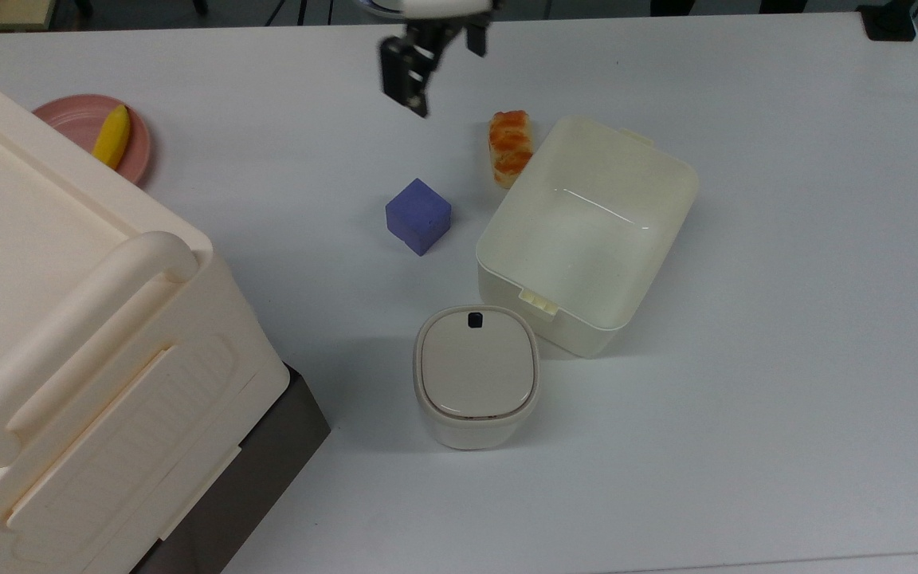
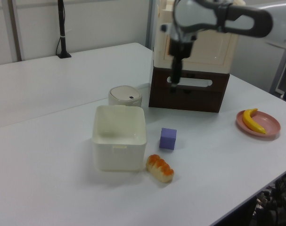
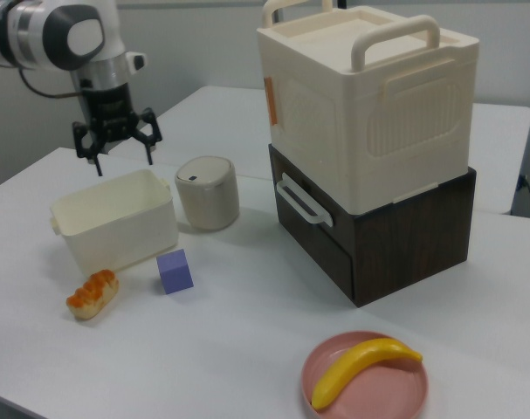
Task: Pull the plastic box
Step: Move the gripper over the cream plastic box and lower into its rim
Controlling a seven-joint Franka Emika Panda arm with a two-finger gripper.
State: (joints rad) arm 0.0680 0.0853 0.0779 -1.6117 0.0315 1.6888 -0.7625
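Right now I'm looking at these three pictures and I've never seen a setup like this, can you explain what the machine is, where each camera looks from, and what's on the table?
It is a robot arm ending in a two-finger gripper. In the right view its fingers are spread open, holding nothing, hanging in the air near the plastic box.

One picture looks straight down; the left and right views look across the white table from opposite sides.

On the table: the open, empty plastic box, a small lidded bin, a purple cube, a toy bread piece, a banana on a pink plate, and a large cream case stacked on a dark drawer unit.
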